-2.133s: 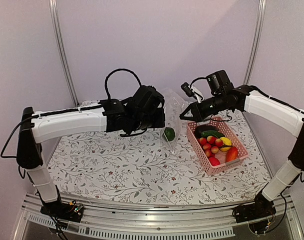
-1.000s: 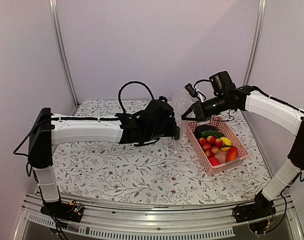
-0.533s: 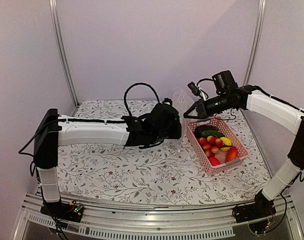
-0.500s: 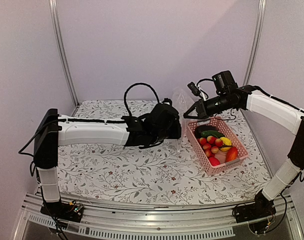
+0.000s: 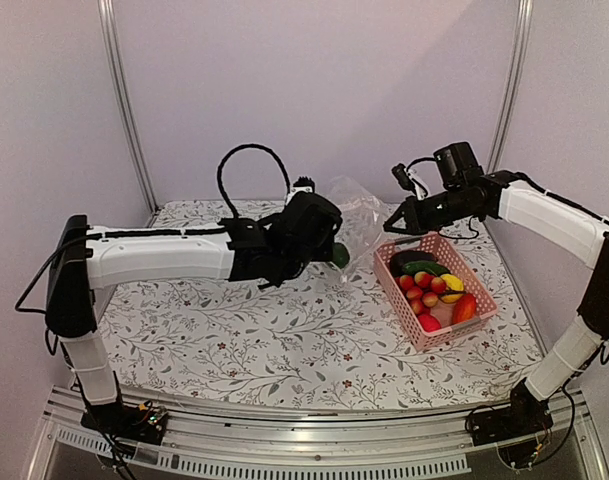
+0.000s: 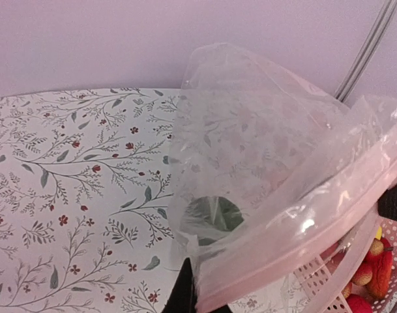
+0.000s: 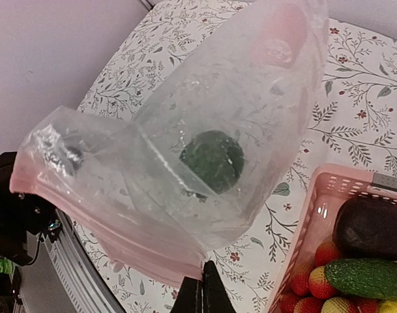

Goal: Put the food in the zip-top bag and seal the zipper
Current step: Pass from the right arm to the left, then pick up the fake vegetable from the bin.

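The clear zip-top bag hangs stretched between my two grippers above the table, left of the pink basket. One dark green round food piece lies inside it, also seen in the left wrist view and the top view. My left gripper is shut on the bag's mouth edge with its pinkish zipper strip. My right gripper is shut on the other end of that strip. The remaining food, red, yellow, orange and green pieces, lies in the basket.
The basket's rim sits just right of the bag. A flower-patterned cloth covers the table. Metal frame posts stand at the back corners, and a rail runs along the near edge.
My left gripper swung back to the left and up, pulling the bag's mouth wider. My right gripper shifted slightly right. The bag now spreads between them, with the green piece lower inside.
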Robot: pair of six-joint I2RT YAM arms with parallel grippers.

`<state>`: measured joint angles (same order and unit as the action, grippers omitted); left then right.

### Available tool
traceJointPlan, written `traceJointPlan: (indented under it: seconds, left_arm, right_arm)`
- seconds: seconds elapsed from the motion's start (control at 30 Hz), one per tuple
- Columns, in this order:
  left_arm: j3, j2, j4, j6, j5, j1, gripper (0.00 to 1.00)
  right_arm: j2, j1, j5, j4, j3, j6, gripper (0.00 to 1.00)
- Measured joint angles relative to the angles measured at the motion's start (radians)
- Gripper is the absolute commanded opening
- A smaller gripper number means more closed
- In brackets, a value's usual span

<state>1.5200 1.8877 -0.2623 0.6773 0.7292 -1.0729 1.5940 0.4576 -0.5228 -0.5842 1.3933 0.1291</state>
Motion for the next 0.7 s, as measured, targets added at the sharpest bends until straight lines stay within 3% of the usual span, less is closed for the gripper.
traceJointPlan:
  seconds: [0.1,0.13,0.23,0.33,0.47,0.7]
  left_arm:
    - [0.002,-0.046,-0.015,-0.005,0.044,0.002,0.00]
    - [0.005,-0.055,-0.018,-0.006,0.048,0.002,0.00]
    - [0.015,-0.060,-0.037,-0.015,0.051,0.002,0.00]
    - [0.030,-0.060,-0.112,-0.026,0.053,0.003,0.00]
    - [0.087,-0.065,-0.282,-0.069,0.079,0.014,0.00]
    - [0.237,-0.254,-0.716,-0.173,0.121,0.050,0.00]
  right_arm:
    - [-0.013,-0.036,0.039,-0.002,-0.002,0.018,0.00]
    - [-0.022,-0.041,0.032,0.002,-0.008,0.018,0.05]
    - [-0.057,-0.045,-0.079,0.008,-0.027,0.005,0.34]
    - [-0.076,-0.045,-0.266,0.009,-0.027,-0.037,0.46]
    - [-0.079,-0.045,-0.446,-0.050,0.000,-0.129,0.49]
    - [-0.145,-0.147,-0.474,-0.163,0.006,-0.365,0.47]
